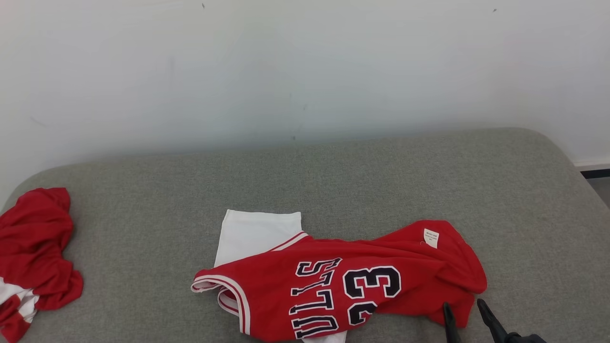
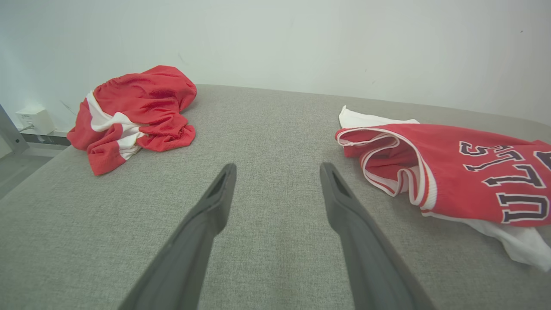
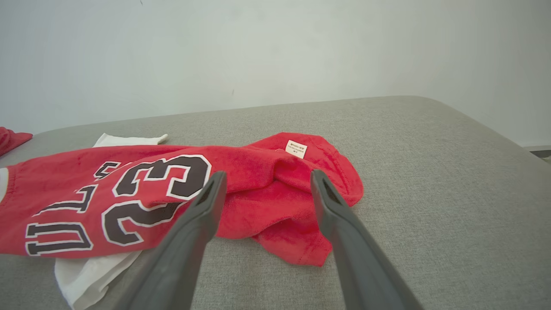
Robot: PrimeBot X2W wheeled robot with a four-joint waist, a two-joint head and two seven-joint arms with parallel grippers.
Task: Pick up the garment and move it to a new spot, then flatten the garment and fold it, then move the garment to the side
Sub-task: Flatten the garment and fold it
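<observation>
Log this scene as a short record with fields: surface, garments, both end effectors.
surface: grey padded surface
jersey: red jersey, number 23, rumpled, lying over a white garment
other cloth: red-and-white bundle at the robot's left
left end effector: open, above bare surface, holding nothing
right end effector: open, pointed at the jersey's crumpled end, holding nothing

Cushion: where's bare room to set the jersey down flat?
Widest: the back strip between the wall and the jersey, running the full width of the cushion. Also the gap between the crumpled red heap at left and the jersey, and the right end past its hem. Crowded: front middle, jersey over white cloth, right gripper open at the hem.
</observation>
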